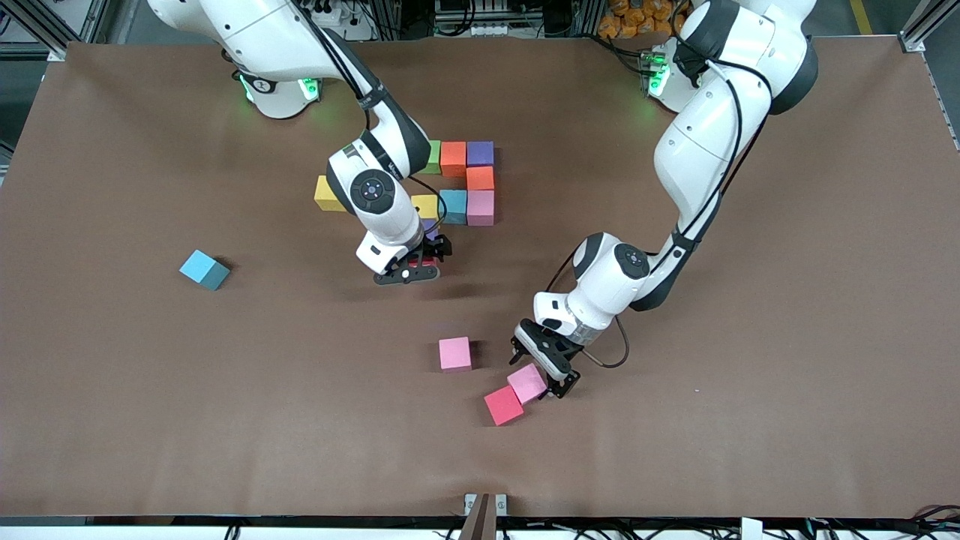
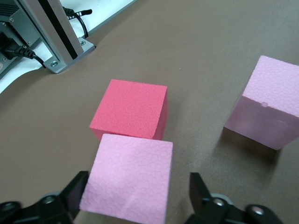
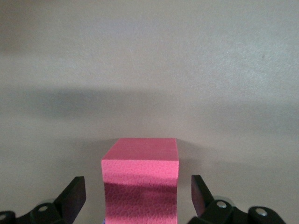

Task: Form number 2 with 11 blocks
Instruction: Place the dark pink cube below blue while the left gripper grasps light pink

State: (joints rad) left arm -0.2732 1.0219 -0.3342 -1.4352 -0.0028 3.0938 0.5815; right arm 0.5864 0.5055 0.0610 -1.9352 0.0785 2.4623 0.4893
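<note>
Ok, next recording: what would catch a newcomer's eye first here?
The half-built cluster of coloured blocks near the robots' bases, with the right gripper open around a deep pink block at the cluster's nearer edge. Nearer the front camera, the left gripper straddles a pink block that touches a red block; another pink block sits beside them.

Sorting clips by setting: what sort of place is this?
Most likely a robotics lab: a table under brown covering, aluminium frame posts at its corners, cables and equipment by the robots' bases, and coloured foam blocks to arrange.
</note>
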